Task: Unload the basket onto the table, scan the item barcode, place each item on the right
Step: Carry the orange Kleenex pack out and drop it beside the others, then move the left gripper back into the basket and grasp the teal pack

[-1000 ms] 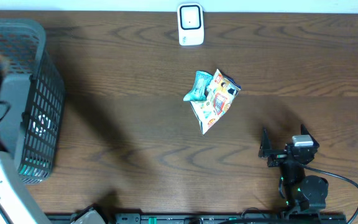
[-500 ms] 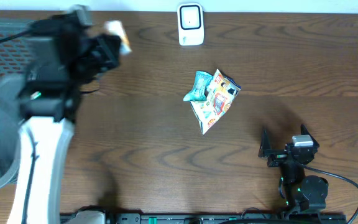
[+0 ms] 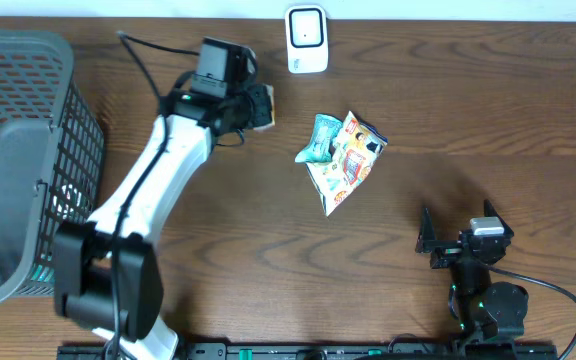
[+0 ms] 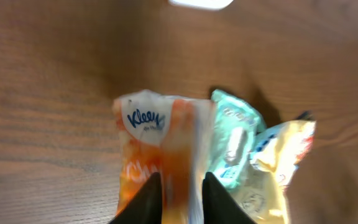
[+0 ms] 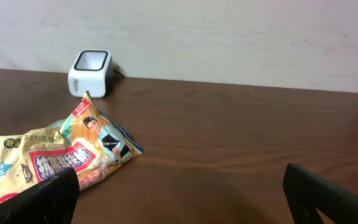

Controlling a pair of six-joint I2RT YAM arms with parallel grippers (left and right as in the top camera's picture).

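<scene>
You work on a dark wood table [image 3: 218, 260] below a pale wall. A mesh basket [image 3: 28, 70] stands well to the left of your left gripper [image 4: 182, 182], with open wood on its near side. The gripper is letting go of a Kleenex tissue pack [image 4: 146, 124]. The scanner [image 3: 307, 40] sits just ahead and the snack bags [image 3: 343, 160] just right. Your right gripper [image 3: 456, 218] gapes wide and holds nothing.

We count one white scanner [image 3: 307, 38], one grey basket [image 3: 76, 170], one orange tissue pack [image 4: 160, 143], one teal packet [image 3: 318, 140], one yellow snack bag [image 3: 350, 160], one wooden worktop [image 3: 268, 260] and two tools, namely a left tool [image 4: 182, 186] and a right tool [image 3: 456, 228], each with two fingers [image 4: 146, 199].
</scene>
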